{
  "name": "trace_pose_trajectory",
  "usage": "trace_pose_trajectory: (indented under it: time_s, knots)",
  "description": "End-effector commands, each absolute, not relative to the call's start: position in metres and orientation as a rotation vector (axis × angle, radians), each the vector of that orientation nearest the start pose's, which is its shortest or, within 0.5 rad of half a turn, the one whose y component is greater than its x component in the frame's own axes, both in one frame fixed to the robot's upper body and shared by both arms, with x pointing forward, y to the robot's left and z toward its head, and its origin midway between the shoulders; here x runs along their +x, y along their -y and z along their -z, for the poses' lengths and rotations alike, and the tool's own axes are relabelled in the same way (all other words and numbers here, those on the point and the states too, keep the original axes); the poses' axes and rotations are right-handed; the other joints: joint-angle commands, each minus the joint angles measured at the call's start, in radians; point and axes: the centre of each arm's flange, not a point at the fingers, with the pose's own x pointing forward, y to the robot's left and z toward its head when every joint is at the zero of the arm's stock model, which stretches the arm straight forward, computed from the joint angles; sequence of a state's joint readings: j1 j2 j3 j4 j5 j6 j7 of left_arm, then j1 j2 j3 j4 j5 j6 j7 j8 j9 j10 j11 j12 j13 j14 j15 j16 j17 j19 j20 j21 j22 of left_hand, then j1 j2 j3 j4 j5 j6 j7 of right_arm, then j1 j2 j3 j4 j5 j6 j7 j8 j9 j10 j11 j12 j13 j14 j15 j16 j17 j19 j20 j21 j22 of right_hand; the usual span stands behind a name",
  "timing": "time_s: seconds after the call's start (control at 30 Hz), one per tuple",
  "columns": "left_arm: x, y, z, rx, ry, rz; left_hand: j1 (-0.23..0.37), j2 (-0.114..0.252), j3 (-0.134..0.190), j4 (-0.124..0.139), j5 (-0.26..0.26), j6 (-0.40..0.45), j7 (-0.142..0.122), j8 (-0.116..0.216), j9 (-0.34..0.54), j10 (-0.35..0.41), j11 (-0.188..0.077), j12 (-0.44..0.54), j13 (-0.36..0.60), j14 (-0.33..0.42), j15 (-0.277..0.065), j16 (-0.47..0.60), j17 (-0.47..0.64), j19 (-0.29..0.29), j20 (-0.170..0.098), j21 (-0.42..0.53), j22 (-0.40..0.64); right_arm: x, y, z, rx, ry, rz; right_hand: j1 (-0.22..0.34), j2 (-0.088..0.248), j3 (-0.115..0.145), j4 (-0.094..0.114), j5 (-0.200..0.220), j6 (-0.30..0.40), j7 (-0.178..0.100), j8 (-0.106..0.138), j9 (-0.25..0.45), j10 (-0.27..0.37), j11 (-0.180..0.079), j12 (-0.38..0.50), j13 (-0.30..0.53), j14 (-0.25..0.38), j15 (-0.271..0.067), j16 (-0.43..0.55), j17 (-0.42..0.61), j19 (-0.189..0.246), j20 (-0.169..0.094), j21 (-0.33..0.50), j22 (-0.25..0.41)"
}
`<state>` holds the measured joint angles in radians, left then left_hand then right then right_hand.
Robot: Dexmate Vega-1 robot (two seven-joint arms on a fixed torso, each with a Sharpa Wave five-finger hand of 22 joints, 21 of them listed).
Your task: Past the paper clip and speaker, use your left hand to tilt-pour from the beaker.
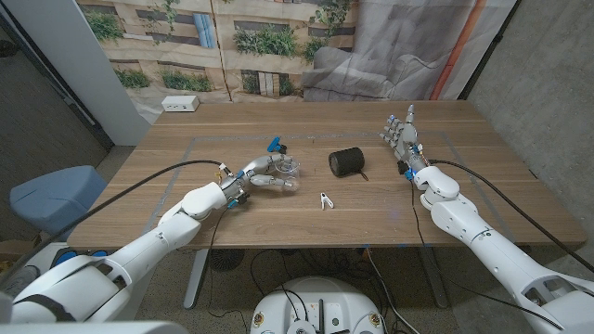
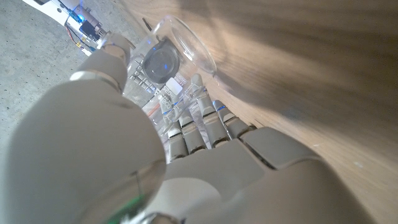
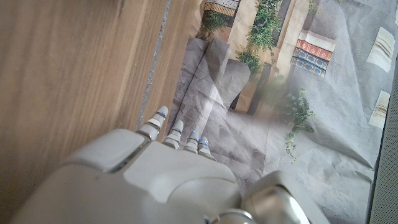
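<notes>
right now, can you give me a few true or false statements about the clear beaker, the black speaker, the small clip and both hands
1. The left hand grips the clear glass beaker. True.
2. The clear glass beaker stands upright on the wooden table. True.
3. The black cylindrical speaker lies between the beaker and the right hand. True.
4. The small white paper clip sits on top of the speaker. False: it lies on the table, nearer the robot than the speaker.
5. The right hand holds the speaker. False: it holds nothing, fingers apart, away from the speaker.
</notes>
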<state>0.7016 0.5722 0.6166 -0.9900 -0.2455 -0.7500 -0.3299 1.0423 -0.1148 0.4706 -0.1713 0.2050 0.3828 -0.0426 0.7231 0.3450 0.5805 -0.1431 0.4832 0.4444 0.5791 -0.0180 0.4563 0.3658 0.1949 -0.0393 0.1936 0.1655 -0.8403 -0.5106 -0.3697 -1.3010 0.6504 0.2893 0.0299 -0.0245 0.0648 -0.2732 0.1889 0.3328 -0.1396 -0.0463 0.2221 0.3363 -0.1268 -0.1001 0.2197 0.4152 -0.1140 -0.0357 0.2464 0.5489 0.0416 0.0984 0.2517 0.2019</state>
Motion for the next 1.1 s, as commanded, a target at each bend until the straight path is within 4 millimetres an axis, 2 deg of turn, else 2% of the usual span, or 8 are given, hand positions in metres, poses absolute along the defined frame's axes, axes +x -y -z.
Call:
trace_pose_trajectory:
  time_s: [0.03,0.5,0.87,1.1]
  knots:
    - [0.637,-0.243,0.057,0.663,0.761,0.589,0.083,0.102,-0.009,0.001,0.007,0.014,-0.002,0.013,0.009,0.067,-0.057,0.012,0.014,0.048,-0.211,0.013,0.017,0.011,-0.073,0.002,0.002,0.653,0.291,0.027,0.042,0.593,-0.207,0.003,0.087,-0.007,0.0,0.006,-0.007,-0.003,0.005,0.001,-0.009,0.003,0.006,0.005,-0.005,-0.02,0.003,0.006,0.001,0.006,0.007,0.005]
    - [0.629,-0.249,0.026,0.794,0.796,0.563,0.094,0.125,-0.03,0.003,0.018,0.013,0.004,0.042,0.024,0.063,-0.051,0.025,0.04,0.05,-0.205,0.025,0.044,0.015,-0.071,0.0,0.003,0.653,0.291,0.027,0.042,0.593,-0.207,0.003,0.087,-0.007,0.0,0.006,-0.007,-0.003,0.005,0.001,-0.009,0.003,0.006,0.005,-0.005,-0.02,0.003,0.006,0.001,0.006,0.007,0.005]
    - [0.622,-0.254,0.007,0.848,0.828,0.542,0.095,0.137,-0.028,0.004,0.026,0.023,0.002,0.061,0.031,0.078,-0.053,0.037,0.051,0.063,-0.203,0.017,0.041,0.024,-0.066,0.001,0.003,0.653,0.29,0.027,0.042,0.593,-0.207,0.003,0.087,-0.007,0.0,0.006,-0.007,-0.003,0.005,0.001,-0.009,0.003,0.006,0.005,-0.005,-0.02,0.003,0.006,0.001,0.006,0.007,0.005]
    - [0.612,-0.252,-0.012,0.963,0.862,0.541,0.096,0.141,-0.028,0.003,0.031,0.024,0.003,0.071,0.035,0.079,-0.051,0.041,0.058,0.069,-0.204,0.012,0.039,0.034,-0.062,0.003,0.003,0.653,0.29,0.027,0.042,0.593,-0.207,0.003,0.087,-0.007,0.0,0.006,-0.007,-0.003,0.005,0.001,-0.009,0.003,0.006,0.005,-0.005,-0.02,0.003,0.006,0.001,0.006,0.007,0.005]
